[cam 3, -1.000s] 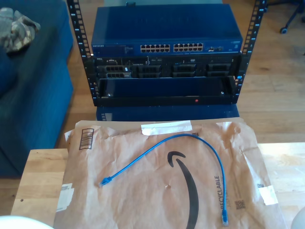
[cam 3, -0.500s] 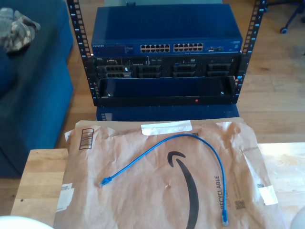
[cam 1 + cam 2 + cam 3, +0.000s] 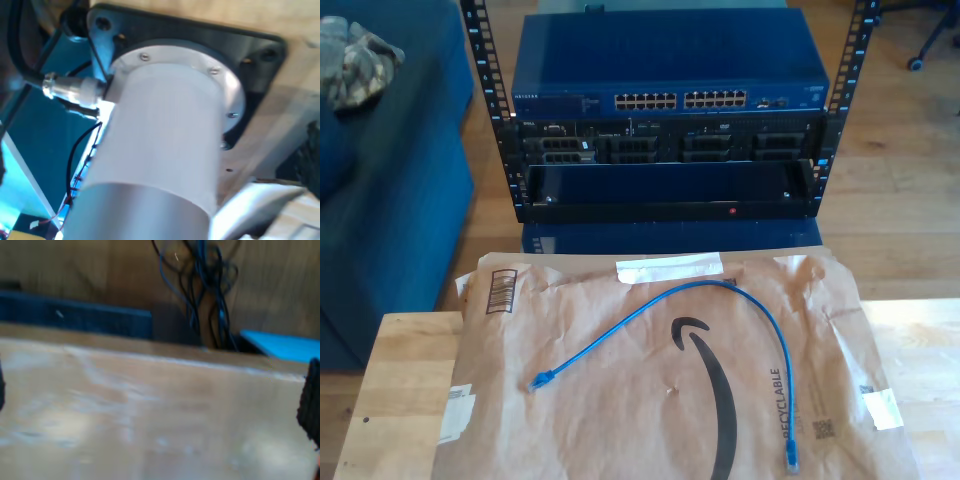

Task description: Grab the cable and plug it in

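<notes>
white arm parts left the exterior view's lower corners (cable (image 3: 543, 380) unmoved).

Printed along the paper mailer (image 3: 620, 400), toward 5 o'clock of the exterior view: "RECYCLABLE", running sideways, only partly legible, with a small QR-type square (image 3: 822, 429) just beside it. At the mailer's middle: a black curved smile-arrow logo (image 3: 705, 380), wordless. Toward 10 o'clock on the mailer: a barcode (image 3: 502, 291), digits too small to read. White labels (image 3: 670, 267) at 12 o'clock and at the mailer's edges: blank or illegible. On the blue network switch (image 3: 660, 70) in the rack, at its front's 9 o'clock end: small white brand lettering (image 3: 528, 97), too fine to read surely. Nothing readable in either wrist view.
</notes>
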`<action>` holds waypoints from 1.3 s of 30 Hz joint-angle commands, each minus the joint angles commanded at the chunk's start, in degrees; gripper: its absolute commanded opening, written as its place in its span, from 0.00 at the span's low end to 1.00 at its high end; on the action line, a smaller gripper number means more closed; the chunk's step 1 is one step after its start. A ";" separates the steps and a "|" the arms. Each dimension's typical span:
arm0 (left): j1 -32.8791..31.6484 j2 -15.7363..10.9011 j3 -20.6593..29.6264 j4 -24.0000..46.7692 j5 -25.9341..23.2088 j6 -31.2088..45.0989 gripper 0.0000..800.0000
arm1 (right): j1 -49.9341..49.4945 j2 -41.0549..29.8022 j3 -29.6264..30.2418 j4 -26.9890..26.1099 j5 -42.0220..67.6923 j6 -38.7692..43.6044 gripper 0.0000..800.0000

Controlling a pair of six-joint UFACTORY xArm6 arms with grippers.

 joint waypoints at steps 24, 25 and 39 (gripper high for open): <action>-35.60 12.31 -13.45 -9.32 -0.79 -34.37 1.00 | 66.73 23.65 -25.76 2.29 8.79 61.71 0.94; -37.80 12.57 -13.80 -9.32 -0.88 -37.36 1.00 | 69.27 24.70 -26.99 2.99 8.79 62.77 0.94; -48.97 12.22 -15.30 -11.78 -1.49 -48.88 1.00 | 96.97 47.03 -46.42 17.76 8.18 68.22 0.99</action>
